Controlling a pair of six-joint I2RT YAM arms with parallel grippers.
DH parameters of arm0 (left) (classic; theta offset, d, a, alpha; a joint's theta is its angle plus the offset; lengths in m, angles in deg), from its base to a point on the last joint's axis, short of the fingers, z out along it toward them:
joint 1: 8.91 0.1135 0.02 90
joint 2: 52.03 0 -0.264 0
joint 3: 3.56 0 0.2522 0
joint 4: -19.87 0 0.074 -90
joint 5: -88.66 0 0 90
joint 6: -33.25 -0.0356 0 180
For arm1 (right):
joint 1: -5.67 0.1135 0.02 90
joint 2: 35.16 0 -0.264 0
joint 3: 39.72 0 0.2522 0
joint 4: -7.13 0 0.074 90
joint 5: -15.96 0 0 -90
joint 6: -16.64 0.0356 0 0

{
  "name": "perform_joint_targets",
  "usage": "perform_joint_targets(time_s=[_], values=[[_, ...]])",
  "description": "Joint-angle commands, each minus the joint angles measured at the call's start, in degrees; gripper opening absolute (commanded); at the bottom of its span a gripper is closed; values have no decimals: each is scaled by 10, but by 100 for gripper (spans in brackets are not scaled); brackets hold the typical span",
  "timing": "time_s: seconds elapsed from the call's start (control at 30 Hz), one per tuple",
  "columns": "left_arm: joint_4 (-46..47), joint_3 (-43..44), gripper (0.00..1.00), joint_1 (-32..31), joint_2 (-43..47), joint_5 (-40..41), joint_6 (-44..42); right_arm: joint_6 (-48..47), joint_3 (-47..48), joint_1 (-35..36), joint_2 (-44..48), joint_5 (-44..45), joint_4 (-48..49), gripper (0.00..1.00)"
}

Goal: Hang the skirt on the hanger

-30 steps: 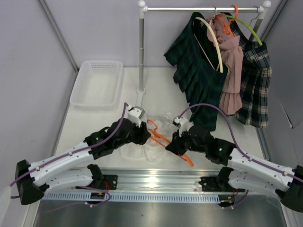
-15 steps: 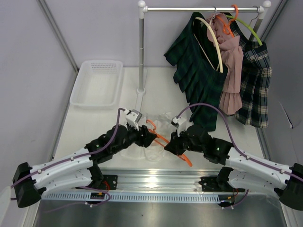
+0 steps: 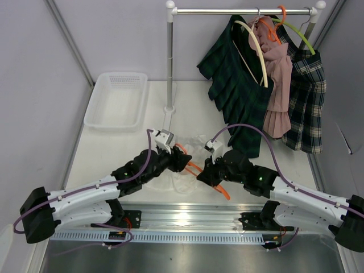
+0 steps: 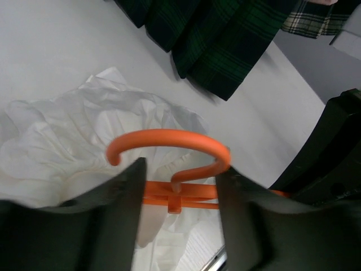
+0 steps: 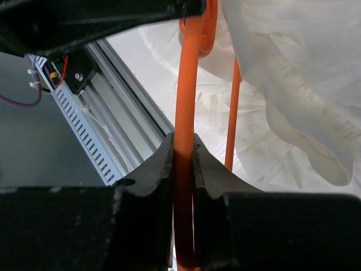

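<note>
A white skirt (image 3: 183,181) lies crumpled on the table between the two arms. An orange hanger (image 3: 195,165) sits over it. My right gripper (image 3: 205,176) is shut on one arm of the hanger (image 5: 185,96), and the pads (image 5: 163,164) press both sides of the orange bar. My left gripper (image 3: 182,162) is open, its fingers (image 4: 127,186) straddling the hanger's neck just below the hook (image 4: 169,138), with a gap on each side. The skirt (image 4: 62,144) spreads under the hook and shows beside the bar (image 5: 282,73) in the right wrist view.
An empty white basket (image 3: 116,99) stands at the back left. A clothes rack (image 3: 169,62) at the back carries a dark green skirt (image 3: 233,85), a pink one (image 3: 278,74) and a plaid one (image 3: 307,102) on hangers. A metal rail (image 3: 187,219) runs along the near edge.
My left gripper has slid right to the hanger's hook and its jaws have widened around the neck. The right gripper keeps its hold, barely shifted.
</note>
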State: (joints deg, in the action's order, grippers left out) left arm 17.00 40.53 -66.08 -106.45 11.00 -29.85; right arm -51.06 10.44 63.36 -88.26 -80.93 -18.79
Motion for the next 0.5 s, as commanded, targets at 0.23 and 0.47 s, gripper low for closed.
perform_joint_targets(time_s=[0.23,0.47], values=[[73,-21,14,-3,-13,-4,2,2,2,5,-3,16,22,0],[48,-19,0,-3,1,43,-6,20,19,5,-8,68,-28,28]])
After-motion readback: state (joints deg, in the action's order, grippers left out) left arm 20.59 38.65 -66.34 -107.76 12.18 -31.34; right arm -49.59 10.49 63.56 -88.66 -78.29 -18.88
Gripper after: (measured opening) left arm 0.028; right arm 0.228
